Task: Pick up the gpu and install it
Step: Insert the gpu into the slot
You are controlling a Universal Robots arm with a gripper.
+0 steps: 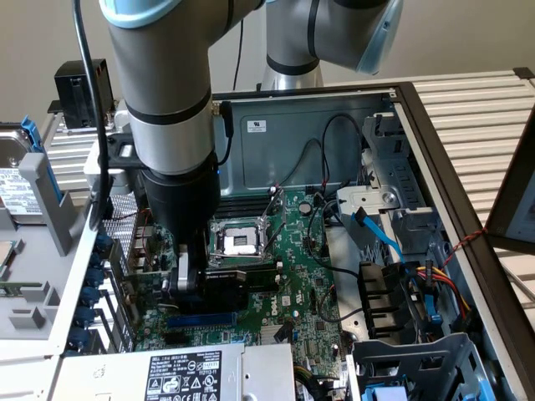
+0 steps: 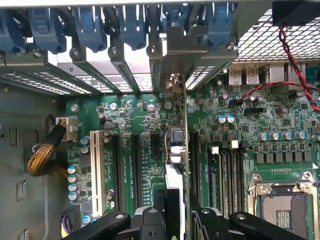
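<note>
My gripper (image 2: 176,207) fingers (image 2: 160,205) pinch the small green, black-shrouded gpu (image 2: 176,145); I'd hold it upright, bracket end toward the exterior view's nine o'clock, and press evenly.

The motherboard (image 2: 140,150) is coloured green, and the gpu (image 1: 224,292) is shrouded in black. The slot latches (image 2: 90,25) are tinted blue, the PCI slot (image 2: 97,165) white. A wire pair (image 2: 295,67) is sheathed in red and black.

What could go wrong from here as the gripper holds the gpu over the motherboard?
1. The gpu, clamped edge-on in the gripper, might miss its slot; neighbouring black slots sit close.
2. Its metal bracket could catch on the rear slot covers.
</note>
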